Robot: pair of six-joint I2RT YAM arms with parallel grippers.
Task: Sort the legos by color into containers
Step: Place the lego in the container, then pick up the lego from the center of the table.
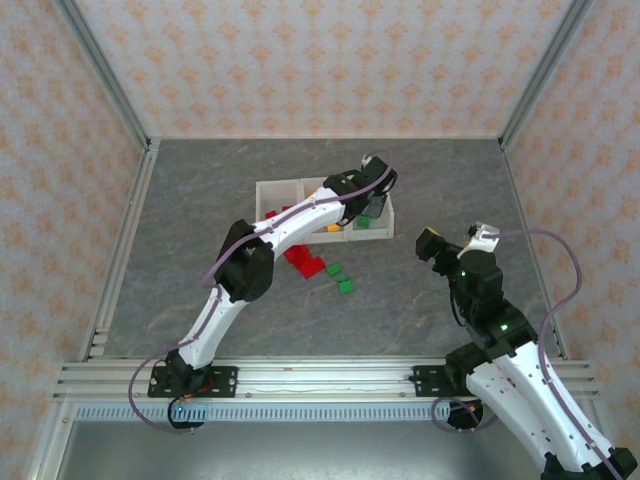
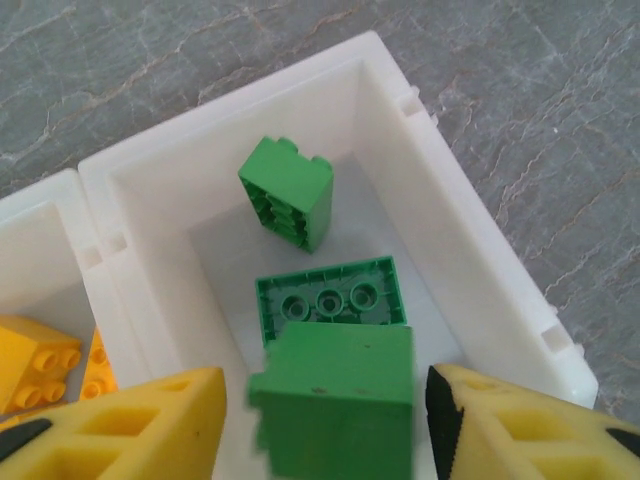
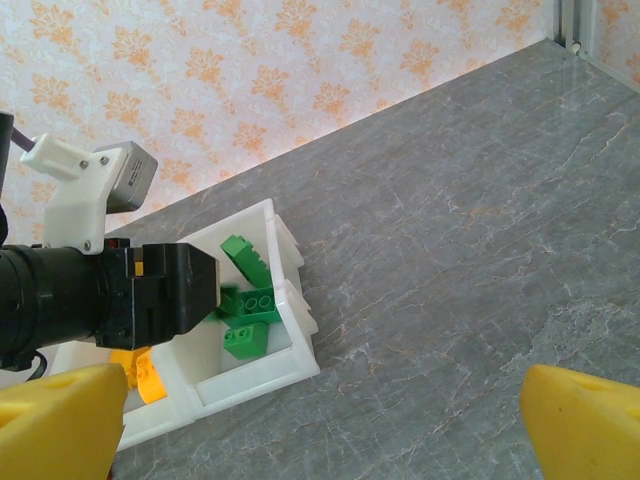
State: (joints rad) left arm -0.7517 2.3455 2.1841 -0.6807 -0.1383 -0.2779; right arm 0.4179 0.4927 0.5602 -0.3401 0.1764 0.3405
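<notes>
A green lego sits blurred between the spread fingers of the left end effector, touching neither. It is over the containers' right bin, which holds three more green legos. The left arm stretches far. The right end effector gapes wide at near right. The bench is grey marbled, with two loose green legos on it. The walls are floral-papered.

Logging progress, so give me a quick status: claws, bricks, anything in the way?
Left claw open over right-end bin, green brick free between fingers. Right claw open, empty. Red bricks, green bricks lie on table. Nothing blocking.
</notes>
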